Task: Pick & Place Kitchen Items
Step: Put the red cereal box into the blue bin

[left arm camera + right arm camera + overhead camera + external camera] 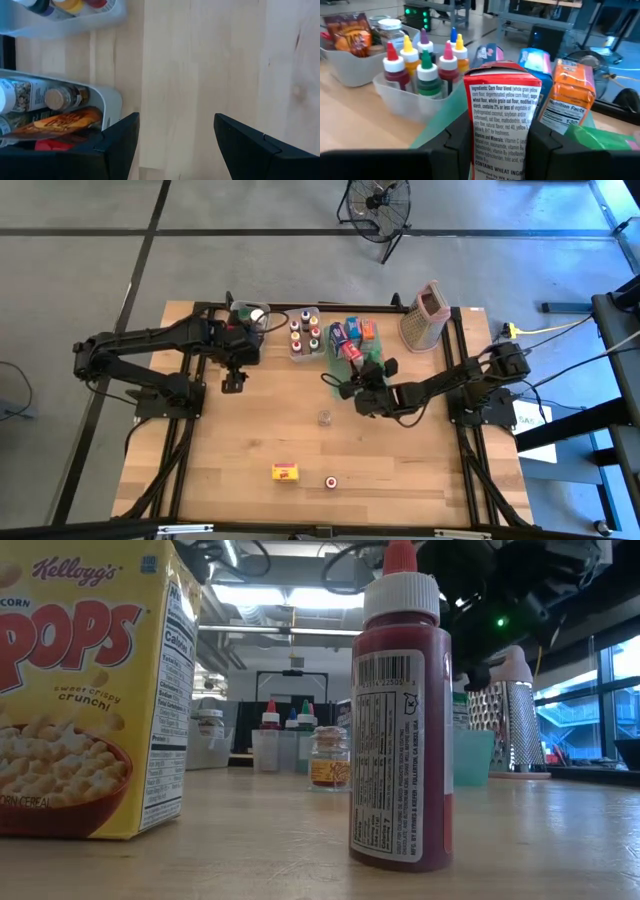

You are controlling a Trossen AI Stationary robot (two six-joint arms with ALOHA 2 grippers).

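My right gripper [354,364] stands over the flat green tray [338,376] at the table's far middle, shut on a small red-and-white carton [502,115]. Behind the carton stand a blue carton [538,61] and an orange carton [568,95] on the tray, with a green packet [600,141] beside them. My left gripper [233,382] hangs open over bare wood [175,100], just near of a clear bin of packets and jars [60,115]. My right gripper pinches the red carton's two broad faces [472,125] between its two fingers [462,145]. The fingers come about level from the table's right side. The carton stands upright in the hold, its printed side toward the wrist. Its bottom is out of the frame.
A clear bin of coloured-cap bottles [305,335] sits left of the tray, and the box grater [424,316] stands at the far right. A small jar [325,417] stands mid-table. A yellow cereal box [286,472] and a red bottle [330,481] stand near the front edge.
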